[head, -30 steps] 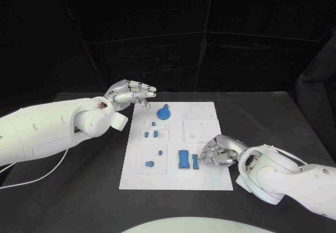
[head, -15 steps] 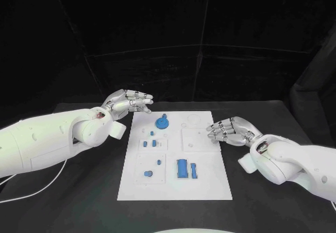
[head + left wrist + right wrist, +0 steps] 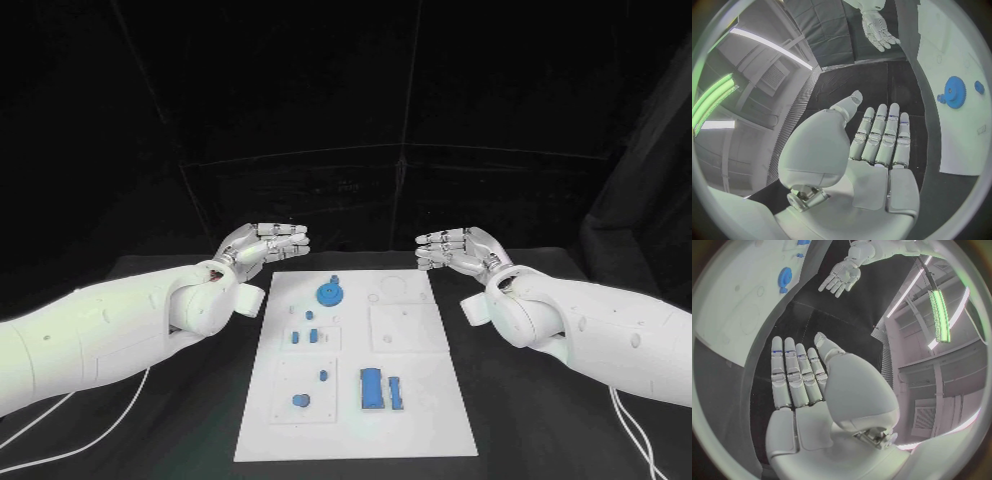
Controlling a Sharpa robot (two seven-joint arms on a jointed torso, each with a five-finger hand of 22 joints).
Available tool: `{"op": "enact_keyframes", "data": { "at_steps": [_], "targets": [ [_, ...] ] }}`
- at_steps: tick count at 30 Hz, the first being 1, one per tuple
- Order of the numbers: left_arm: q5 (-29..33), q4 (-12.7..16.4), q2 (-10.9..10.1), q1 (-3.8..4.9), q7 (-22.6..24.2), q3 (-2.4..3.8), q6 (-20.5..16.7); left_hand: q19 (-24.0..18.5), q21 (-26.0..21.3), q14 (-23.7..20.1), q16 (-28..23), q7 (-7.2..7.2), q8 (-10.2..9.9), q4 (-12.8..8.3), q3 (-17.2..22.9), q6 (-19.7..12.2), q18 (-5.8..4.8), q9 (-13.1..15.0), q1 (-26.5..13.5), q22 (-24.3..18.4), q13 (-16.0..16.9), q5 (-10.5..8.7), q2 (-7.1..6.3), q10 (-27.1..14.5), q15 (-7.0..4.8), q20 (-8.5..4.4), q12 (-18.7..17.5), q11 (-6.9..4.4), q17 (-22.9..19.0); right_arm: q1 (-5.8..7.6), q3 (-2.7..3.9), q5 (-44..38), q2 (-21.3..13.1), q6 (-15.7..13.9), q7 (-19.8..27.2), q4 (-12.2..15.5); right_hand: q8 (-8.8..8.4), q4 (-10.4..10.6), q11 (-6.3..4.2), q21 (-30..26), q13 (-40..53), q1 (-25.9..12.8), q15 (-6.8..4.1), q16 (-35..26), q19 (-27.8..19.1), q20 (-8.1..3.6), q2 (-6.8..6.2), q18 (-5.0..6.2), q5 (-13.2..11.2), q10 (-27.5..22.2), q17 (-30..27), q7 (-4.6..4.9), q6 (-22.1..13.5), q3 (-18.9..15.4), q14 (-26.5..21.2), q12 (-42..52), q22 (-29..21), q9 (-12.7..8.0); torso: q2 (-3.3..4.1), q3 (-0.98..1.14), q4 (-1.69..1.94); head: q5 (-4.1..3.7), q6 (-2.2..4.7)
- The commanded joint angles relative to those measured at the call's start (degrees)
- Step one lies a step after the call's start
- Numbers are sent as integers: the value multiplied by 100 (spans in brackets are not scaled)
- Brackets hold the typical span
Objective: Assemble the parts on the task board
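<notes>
We are holding both hands up empty.
Left hand (image 3: pixel 265 243) and right hand (image 3: pixel 459 247) are hovering flat, fingers straight, above the task board (image 3: pixel 418 400) in mid-frame.

We take this for a robotics lab or test cell rather than a home or shop: the black worktop (image 3: pixel 534 400) stands inside an enclosure of black curtain panels (image 3: pixel 346 90) that rise behind it from 10 o'clock round to 2 o'clock. On the worktop, a white task board (image 3: pixel 418 410) with small blue parts (image 3: pixel 374 388) lies squarely at the centre like a bench-test fixture, with thin cables (image 3: pixel 101 415) trailing off at 8 o'clock. From the wrists we see an industrial ceiling with a ventilation grille (image 3: pixel 772 76) and long strip lights (image 3: pixel 939 310).
</notes>
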Motion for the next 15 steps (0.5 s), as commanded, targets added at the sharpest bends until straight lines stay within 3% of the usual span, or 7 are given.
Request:
{"op": "enact_keyframes", "data": {
  "at_steps": [1,2,3,6,9,10,15],
  "targets": [
    [228,-149,112,-48,374,8,-424,209,11,109,-97,24,-54,2,-69,35,71,5,23,-12,6,-16,78,66,-9,27,-69,3,-82,4,19,61,145,453,388,-254,-7,-69,2,-83,-22,-83,-25,-58,147,-30,31,81,-5,76,-67,8,72,15,125,-39,-94,-62,-39,17,-2,-6,136],
    [232,-191,150,-64,407,9,-452,367,37,152,-132,23,-67,2,-89,47,75,5,33,6,6,-16,93,85,-15,25,-97,1,-112,3,22,37,188,481,404,-322,-6,-85,3,-105,-22,-101,-33,-68,177,-34,35,79,-12,89,-77,8,89,16,152,-41,-118,-76,-34,27,-1,-6,162],
    [65,-145,119,-60,84,1,-141,-839,-360,-1383,-440,-300,-555,250,-593,-1569,-292,-375,-2192,-389,-353,-287,383,-1629,-313,-472,-275,-322,-401,-3,18,16,152,134,103,-243,-377,146,-284,-496,-374,-2516,-240,-462,-1508,-413,-85,-294,-520,-1732,-456,-359,-1508,-273,-1836,-437,-432,-274,-20,5,-1,-8,92],
    [57,-112,114,-77,88,16,-193,-902,-360,-1593,-518,-341,-555,250,-697,-1805,-292,-375,-2557,-432,-353,-287,383,-1878,-363,-555,-724,-384,-476,-20,29,49,138,82,116,-195,-377,146,-323,-574,-374,-2911,-272,-462,-1714,-475,-85,-295,-520,-1955,-456,-414,-1706,-292,-2081,-437,-502,-318,-46,7,12,-14,85],
    [40,-35,102,-114,98,52,-313,-1127,-360,-1888,-582,-400,-555,250,-798,-2111,-301,-375,-2992,-509,-353,-287,383,-2204,-420,-647,-724,-445,-533,-57,54,127,106,-39,145,-84,-377,146,-381,-656,-374,-3418,-314,-462,-2058,-554,-85,-298,-520,-2324,-456,-488,-2030,-354,-2487,-437,-569,-360,-107,13,43,-28,69],
    [25,32,91,-148,107,83,-419,-1224,-360,-2012,-602,-423,-555,250,-839,-2239,-342,-375,-3175,-542,-353,-287,383,-2343,-444,-688,-724,-471,-556,-89,75,195,79,-145,170,13,-377,146,-403,-688,-374,-3604,-718,-462,-2187,-584,-85,-331,-520,-2461,-456,-514,-2150,-372,-2637,-437,-594,-766,-141,16,60,-36,60],
    [-54,374,38,-316,152,243,-957,-1661,-360,-2567,-722,-545,-555,250,-1029,-2822,-450,-375,-3989,-684,-353,-287,383,-2961,-552,-869,-724,-591,-663,-255,186,543,-62,-683,300,508,-377,146,-501,-827,-374,-4445,-718,-462,-2761,-715,-85,-430,-520,-3077,-456,-644,-2692,-473,-3312,-437,-706,-766,-403,39,193,-97,-10]
  ]
}}
